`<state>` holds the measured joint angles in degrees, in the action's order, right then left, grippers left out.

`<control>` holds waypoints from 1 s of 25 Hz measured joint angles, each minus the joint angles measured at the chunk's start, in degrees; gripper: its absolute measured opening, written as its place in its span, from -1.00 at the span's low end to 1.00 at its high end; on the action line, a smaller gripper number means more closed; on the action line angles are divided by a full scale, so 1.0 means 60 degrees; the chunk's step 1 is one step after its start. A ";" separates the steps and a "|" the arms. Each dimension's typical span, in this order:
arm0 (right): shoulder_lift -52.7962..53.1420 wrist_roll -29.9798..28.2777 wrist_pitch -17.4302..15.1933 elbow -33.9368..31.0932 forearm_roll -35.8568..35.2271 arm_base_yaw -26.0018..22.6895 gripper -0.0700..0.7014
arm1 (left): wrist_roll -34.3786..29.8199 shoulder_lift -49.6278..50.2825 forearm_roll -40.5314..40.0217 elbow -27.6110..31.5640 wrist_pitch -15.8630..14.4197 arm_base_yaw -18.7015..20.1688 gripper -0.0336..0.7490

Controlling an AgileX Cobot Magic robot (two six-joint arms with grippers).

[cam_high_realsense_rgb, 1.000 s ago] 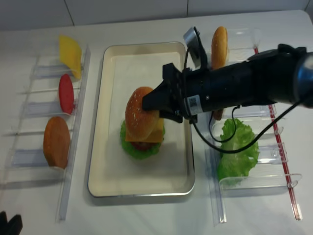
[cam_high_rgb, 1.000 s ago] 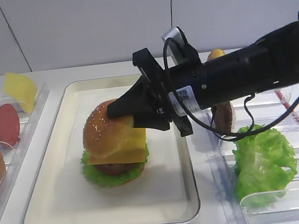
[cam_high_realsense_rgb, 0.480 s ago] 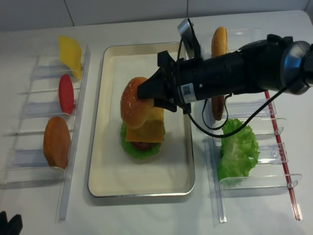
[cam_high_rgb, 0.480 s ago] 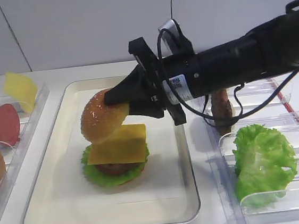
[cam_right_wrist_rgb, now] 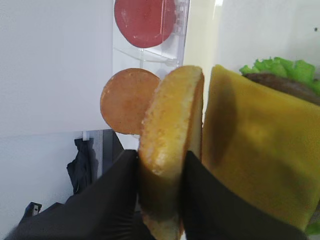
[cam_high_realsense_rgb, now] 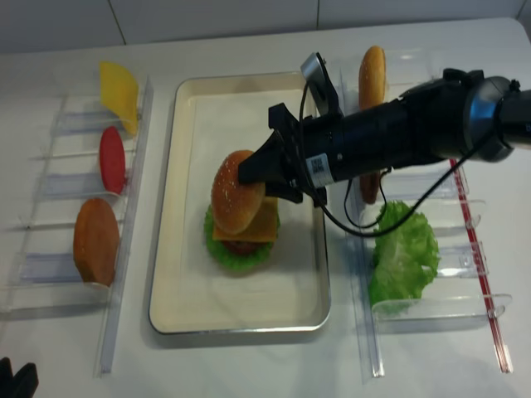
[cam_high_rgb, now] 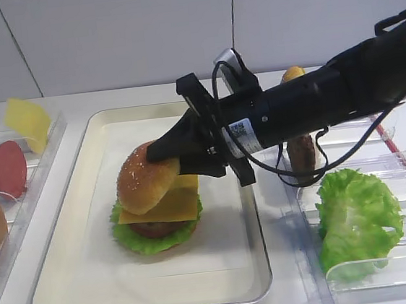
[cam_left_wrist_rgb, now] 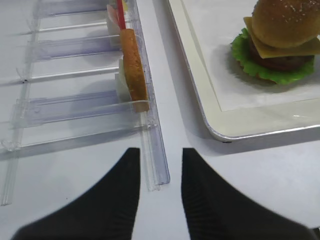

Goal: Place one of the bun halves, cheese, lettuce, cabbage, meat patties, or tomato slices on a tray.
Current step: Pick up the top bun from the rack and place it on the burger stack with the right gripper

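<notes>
The sesame bun top (cam_high_rgb: 148, 184) is clamped at its right edge in the right gripper (cam_high_rgb: 176, 155) jaws, tilted over the cheese (cam_high_rgb: 167, 206), patty and lettuce (cam_high_rgb: 148, 239) stacked on the tray (cam_high_rgb: 93, 280); the left gripper (cam_left_wrist_rgb: 156, 192) is seen over the desk (cam_left_wrist_rgb: 90, 200) near the left bins, jaws half open on nothing.

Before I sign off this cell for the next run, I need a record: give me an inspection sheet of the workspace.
Surface: white table, no spills seen.
Job's things: sesame bun top tilted on the cheese slice, over patty and lettuce, on the tray.
Clutter: clear bins hold spare cheese, tomato slice, bun half, loose lettuce.
Grippers: right gripper shut on the bun top; left gripper half open, holding nothing, above the table.
Cables: black cable loops under the right arm.
Surroundings: white wall.
</notes>
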<state>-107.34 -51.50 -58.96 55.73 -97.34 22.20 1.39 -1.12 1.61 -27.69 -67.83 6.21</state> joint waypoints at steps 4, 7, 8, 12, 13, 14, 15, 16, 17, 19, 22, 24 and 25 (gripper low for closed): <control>-0.0052 -0.0014 -0.0016 0.0000 0.0022 0.0000 -0.28 | 0.0000 0.0000 0.0000 0.0000 0.0000 0.0000 -0.35; -0.0049 -0.0014 0.0029 0.0009 0.0085 0.0000 -0.28 | 0.0000 0.0000 0.0000 0.0000 0.0000 0.0000 -0.35; -0.0049 -0.0014 0.0029 0.0009 0.0085 0.0000 -0.28 | 0.0000 0.0000 0.0000 0.0000 0.0000 0.0000 -0.35; -0.0049 -0.0014 0.0088 0.0009 0.0168 0.0000 -0.28 | 0.0000 0.0000 0.0000 0.0000 0.0000 0.0000 -0.35; -0.0049 -0.0014 0.0108 0.0022 0.0215 0.0000 -0.28 | 0.0000 0.0000 0.0000 0.0000 0.0000 0.0000 -0.35; -0.0049 -0.0014 0.0132 0.0022 0.0232 0.0000 -0.28 | 0.0000 0.0000 0.0000 0.0000 0.0000 0.0000 -0.35; -0.0049 0.0004 0.0153 0.0031 0.0279 0.0000 -0.28 | 0.0000 0.0000 0.0000 0.0000 0.0000 0.0000 -0.35; -0.0049 0.0029 0.0173 0.0045 0.0279 0.0000 -0.28 | 0.0000 0.0000 0.0000 0.0000 0.0000 0.0000 -0.35; -0.0049 0.0042 0.0174 0.0070 0.0294 0.0000 -0.28 | 0.0000 0.0000 0.0000 0.0000 0.0000 0.0000 -0.35; -0.0049 0.0067 0.0174 0.0070 0.0315 0.0000 -0.28 | 0.0000 0.0000 0.0000 0.0000 0.0000 0.0000 -0.35; -0.0049 0.0110 0.0174 0.0070 0.0336 0.0000 -0.26 | 0.0000 0.0000 0.0000 0.0000 0.0000 0.0000 -0.35; -0.0049 0.0122 0.0174 0.0078 0.0353 0.0000 -0.24 | 0.0000 0.0000 0.0000 0.0000 0.0000 0.0000 -0.35; -0.0049 0.0122 0.0189 0.0078 0.0358 0.0000 -0.24 | 0.0000 0.0000 0.0000 0.0000 0.0000 0.0000 -0.35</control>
<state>-107.64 -50.77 -57.82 56.20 -95.20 22.20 1.39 -1.12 1.61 -27.69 -67.83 6.21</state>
